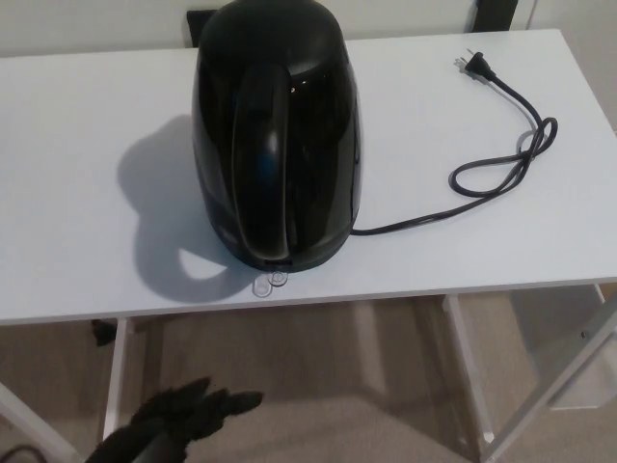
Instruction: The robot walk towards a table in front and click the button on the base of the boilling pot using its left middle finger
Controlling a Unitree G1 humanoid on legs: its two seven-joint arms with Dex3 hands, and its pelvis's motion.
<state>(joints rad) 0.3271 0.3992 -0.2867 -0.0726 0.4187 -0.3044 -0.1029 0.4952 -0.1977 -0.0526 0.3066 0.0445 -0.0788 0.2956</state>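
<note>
My left hand (pixel 178 420) is low at the bottom of view, below the desk's (pixel 77 193) front edge, its fingers (pixel 227 403) apart and holding nothing, pointing right. Up on the white desk stands the black boiling pot (pixel 277 130), its clear button (pixel 268 282) at the base near the front edge. Its cord (pixel 482 178) loops off to the right, the plug (pixel 474 65) lying loose.

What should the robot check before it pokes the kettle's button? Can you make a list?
1. Kettle upright on the table: ok.
2. Button at the base, near the table's front edge, nothing covering it: ok.
3. Left hand in view, below the table edge, holding nothing: ok.
4. Left hand close to button: not ok.
5. Cord out of the way, at the right: ok.
6. Right hand: cannot tell, not in view.
</note>
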